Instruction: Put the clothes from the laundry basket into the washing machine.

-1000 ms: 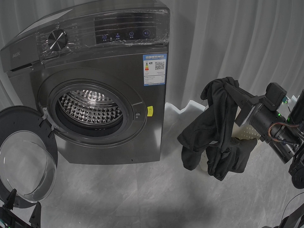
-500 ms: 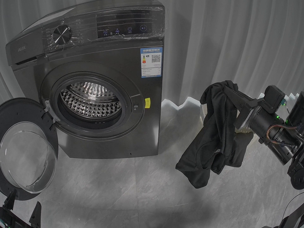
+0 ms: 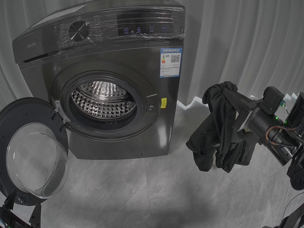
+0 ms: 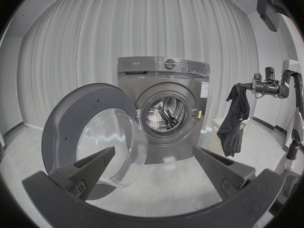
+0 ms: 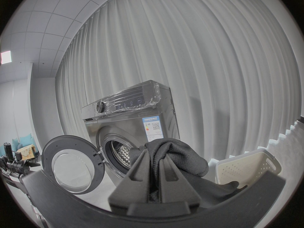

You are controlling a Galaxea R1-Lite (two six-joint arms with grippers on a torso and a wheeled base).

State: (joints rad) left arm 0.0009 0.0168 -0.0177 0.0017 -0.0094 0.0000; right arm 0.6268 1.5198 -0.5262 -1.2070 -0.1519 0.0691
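Note:
A dark grey washing machine [image 3: 104, 79] stands at the left with its round door [image 3: 31, 149] swung wide open and the steel drum [image 3: 103, 100] exposed. A black garment [image 3: 218, 127] hangs limp in the air to the right of the machine. My right gripper [image 3: 228, 91] is shut on its top fold, also seen up close with the right gripper [image 5: 155, 165] pinching the black garment [image 5: 177, 152]. The white laundry basket [image 5: 247, 168] sits on the floor behind it. My left gripper [image 4: 155, 162] is open and holds nothing, low in front of the door [image 4: 95, 133].
Pale curtains hang behind the washing machine [image 4: 164, 105]. The open door juts out toward my left gripper [image 3: 23, 203]. Bare grey floor [image 3: 142, 181] lies between the machine front and the hanging garment. The basket [image 4: 221, 122] stands right of the machine.
The head view has shifted, so the machine sits further right in the picture. The garment has been carried sideways and still hangs free, with the right gripper still shut on it.

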